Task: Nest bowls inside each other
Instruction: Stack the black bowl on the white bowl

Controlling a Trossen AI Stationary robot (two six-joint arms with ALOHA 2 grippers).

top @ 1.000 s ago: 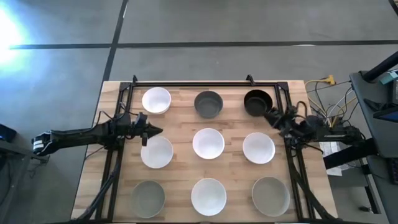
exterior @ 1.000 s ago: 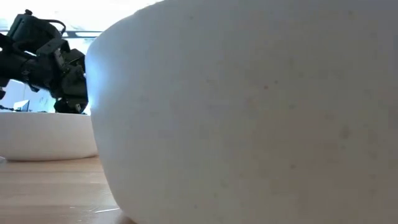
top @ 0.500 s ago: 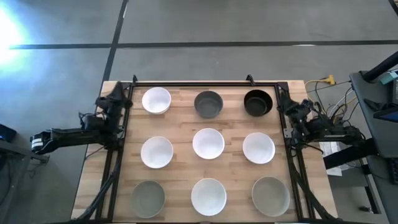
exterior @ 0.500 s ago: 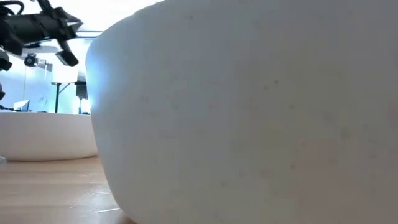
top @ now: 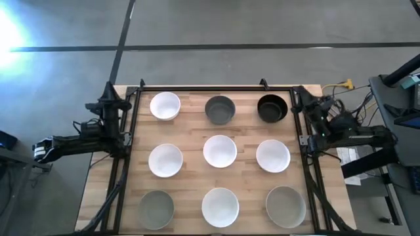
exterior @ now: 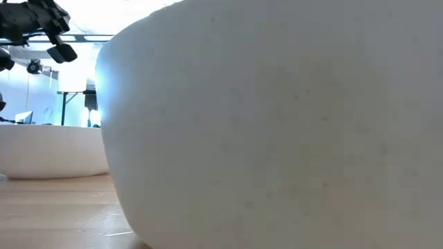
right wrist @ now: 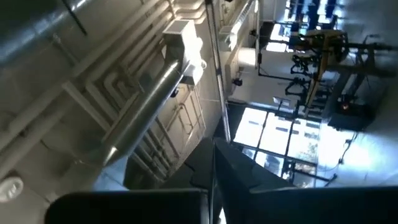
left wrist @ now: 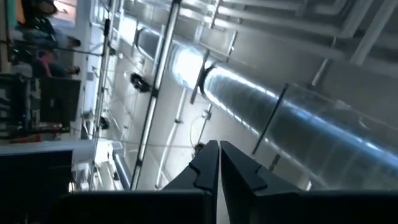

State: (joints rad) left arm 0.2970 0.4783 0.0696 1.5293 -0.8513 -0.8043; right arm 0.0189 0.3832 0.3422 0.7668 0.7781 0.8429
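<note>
left pincer [top: 107, 105]: at the left edge of the table, over the dark frame rail and clear of every bowl; its wrist view looks up at ceiling ducts with the two fingers [left wrist: 208, 167] pressed together, nothing between them.
right pincer [top: 308, 105]: at the right edge of the table, just beside the black bowl but not touching it; its wrist view also points up at the ceiling, and its dark fingers [right wrist: 219, 160] meet in one closed wedge, holding nothing.
black bowl [top: 272, 108]: far right corner of the grid, upright, alone.
dark grey bowl [top: 220, 109]: middle of the far row, between the black bowl and a white one.
far-left white bowl [top: 165, 105]: far left corner, nearest the left pincer, apart from it.
middle row: three white bowls, left [top: 165, 160], centre [top: 220, 151], right [top: 273, 156], each standing by itself.
near row: pale grey-green bowl [top: 156, 209] on the left, white bowl [top: 220, 206] in the middle, second pale grey-green bowl [top: 285, 206] on the right.
nesting: none; all nine bowls sit separately in a three-by-three grid, well apart from each other.
low view: one white bowl's wall fills most of the picture, another white bowl [exterior: 52, 149] stands behind it on the left.
table [top: 193, 128]: light wooden boards, ringed by a dark metal frame [top: 210, 87].
</note>
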